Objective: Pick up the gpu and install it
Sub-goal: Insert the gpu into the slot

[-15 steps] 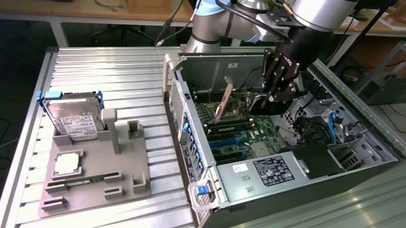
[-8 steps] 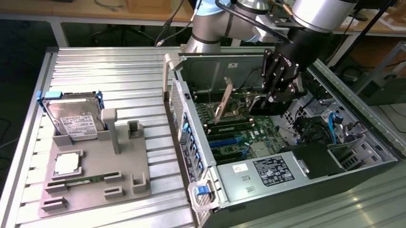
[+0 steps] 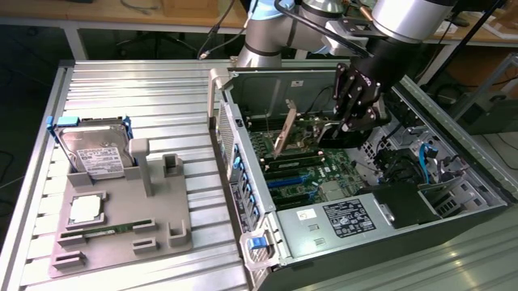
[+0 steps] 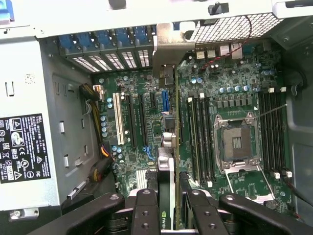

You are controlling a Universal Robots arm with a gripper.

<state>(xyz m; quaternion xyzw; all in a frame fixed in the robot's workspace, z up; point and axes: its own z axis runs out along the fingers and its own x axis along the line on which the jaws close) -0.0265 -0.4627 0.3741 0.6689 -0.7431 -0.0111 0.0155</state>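
The gpu point(image 3: 282, 134) is a black-shrouded card standing on its edge inside the open computer case point(image 3: 242, 182), over the green motherboard point(image 3: 312, 176). My gripper point(image 3: 326, 131) is shut on the card's end that lies farther from the case's slotted back wall. In the wrist view the gpu point(image 4: 167, 161) shows edge-on between my two black fingers point(image 4: 145, 211). Its silvery end bracket point(image 4: 172, 49) reaches the slotted back wall. The card runs in line with the blue expansion slot point(image 4: 165, 100). I cannot tell whether its lower edge touches the slot.
A grey fixture point(image 3: 121, 200) at the exterior view's left holds a hard drive point(image 3: 97, 151), a processor chip point(image 3: 85, 209) and a green memory stick point(image 3: 105, 231). Inside the case are the power supply point(image 3: 340, 221), the open processor socket point(image 4: 237, 142) and cables point(image 4: 98, 93).
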